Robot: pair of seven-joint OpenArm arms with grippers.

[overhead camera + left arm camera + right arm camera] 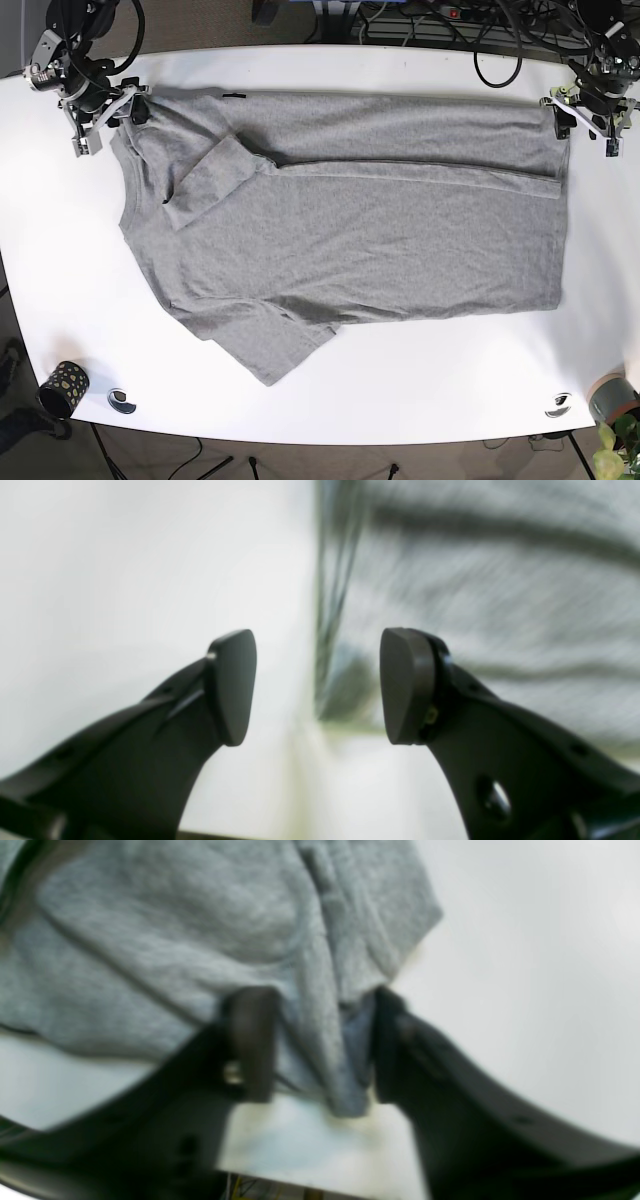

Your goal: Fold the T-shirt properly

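The gray T-shirt [350,230] is lying flat on the white table [420,390], its far edge already folded over. The right gripper [312,1045] is straddling a bunched corner, though I cannot tell if it is pinching. The left gripper [317,685] is gaping, holding nothing. Both should lift together, evenly. A small cup [62,385] is sitting well away, blocking nothing.

The base view looks straight down from high above the white tabletop [400,400], taking in the whole grey cotton T-shirt [350,240]. Each wrist camera sits close behind its black pincer, left [318,687] at 2 o'clock, right [315,1045] at 10 o'clock, sharing shirt edges with the base view.
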